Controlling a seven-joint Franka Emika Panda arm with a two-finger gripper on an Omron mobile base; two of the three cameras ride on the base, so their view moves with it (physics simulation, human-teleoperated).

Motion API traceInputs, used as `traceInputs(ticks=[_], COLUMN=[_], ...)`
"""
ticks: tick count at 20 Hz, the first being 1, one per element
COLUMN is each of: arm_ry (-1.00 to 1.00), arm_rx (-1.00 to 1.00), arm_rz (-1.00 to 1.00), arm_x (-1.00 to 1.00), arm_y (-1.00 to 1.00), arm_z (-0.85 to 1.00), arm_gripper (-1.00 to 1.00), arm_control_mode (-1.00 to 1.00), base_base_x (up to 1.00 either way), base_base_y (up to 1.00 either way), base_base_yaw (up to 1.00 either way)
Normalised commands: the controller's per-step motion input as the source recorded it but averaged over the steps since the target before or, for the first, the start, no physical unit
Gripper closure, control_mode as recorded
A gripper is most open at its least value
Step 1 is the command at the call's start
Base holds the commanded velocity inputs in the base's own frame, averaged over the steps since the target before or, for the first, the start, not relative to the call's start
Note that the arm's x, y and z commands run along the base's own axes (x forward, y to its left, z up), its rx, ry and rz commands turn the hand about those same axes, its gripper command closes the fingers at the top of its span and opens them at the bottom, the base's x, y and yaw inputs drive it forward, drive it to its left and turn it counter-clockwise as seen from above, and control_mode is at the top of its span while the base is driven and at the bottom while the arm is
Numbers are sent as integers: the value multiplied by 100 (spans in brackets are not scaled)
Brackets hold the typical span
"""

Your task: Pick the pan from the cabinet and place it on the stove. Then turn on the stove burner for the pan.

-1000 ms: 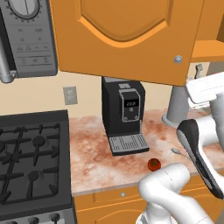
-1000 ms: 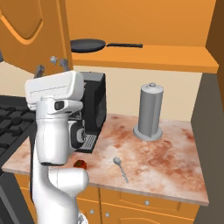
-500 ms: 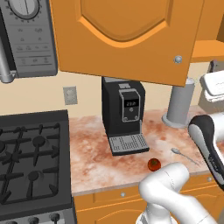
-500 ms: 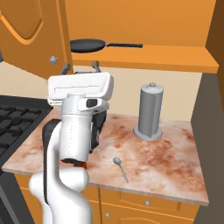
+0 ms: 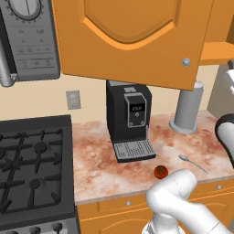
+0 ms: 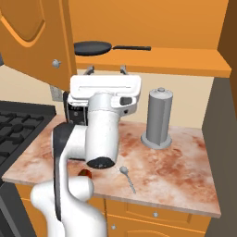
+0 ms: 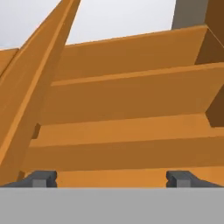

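I see the round, shallow dark grey pan (image 6: 93, 46) with its long thin black handle lying flat on the bottom shelf of the tall orange wooden cabinet (image 6: 152, 60), its handle pointing right along the shelf. Left of the pan, the cabinet's arched-panel door (image 5: 130, 39) stands swung open, a small round silver knob (image 5: 186, 61) near its lower corner.

Just below and in front of the pan, my gripper (image 6: 106, 71) points up at the shelf edge, its two dark fingers (image 6: 89, 70) spread wide apart with nothing between them. In the hand view the two fingers (image 7: 40, 178) sit far apart at the bottom, and beyond them I see the orange shelf boards of the cabinet with the open door slanting along the left.

Below the pan, on the mottled reddish stone desk (image 5: 96, 160), a black boxy coffee machine (image 5: 129, 119) with a small display and a grey drip tray stands against the wall. Lower and to the right of the pan, a tall grey cylindrical canister (image 6: 159, 118) stands upright on a round base. Further forward on the desk lie a small silver spoon (image 6: 127, 177) and a small round red fruit (image 5: 160, 172) near the front edge.

Far to the left of the pan and lower, the black gas stove (image 5: 32, 169) with cast-iron grates and round burner caps (image 5: 40, 147) adjoins the desk, and a grey microwave (image 5: 27, 39) hangs above it.
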Motion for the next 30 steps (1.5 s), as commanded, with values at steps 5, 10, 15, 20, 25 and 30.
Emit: traceInputs(ticks=[5, 10, 15, 20, 25, 30], arm_ry=[33, 33, 15, 10, 22, 28], arm_rx=[7, 12, 16, 20, 17, 8], arm_rz=[28, 37, 41, 30, 26, 22], arm_x=[23, 45, 8, 23, 46, 40], arm_y=[-35, -17, 0, 0, 8, 11], arm_z=[-17, -24, -32, -13, 0, 0], arm_gripper=[-100, -100, -100, -100, -100, -100], arm_control_mode=[-100, -100, -100, -100, -100, -100], base_base_x=[0, 0, 0, 0, 0, 0], base_base_y=[0, 0, 0, 0, 0, 0], base_base_yaw=[0, 0, 0, 0, 0, 0])
